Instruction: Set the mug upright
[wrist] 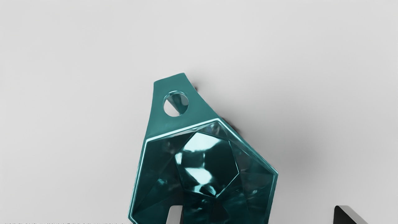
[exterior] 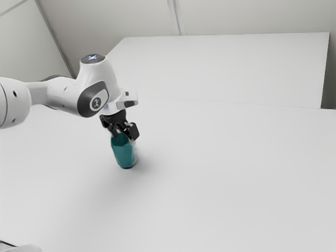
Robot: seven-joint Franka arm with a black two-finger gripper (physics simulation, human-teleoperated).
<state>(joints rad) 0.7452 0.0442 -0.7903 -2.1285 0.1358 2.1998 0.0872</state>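
Mug (exterior: 124, 153) mouth-up, long axis near-vertical

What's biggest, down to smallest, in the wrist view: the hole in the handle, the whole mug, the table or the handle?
1. Table
2. Whole mug
3. Handle, just one part of the mug
4. Hole, smallest
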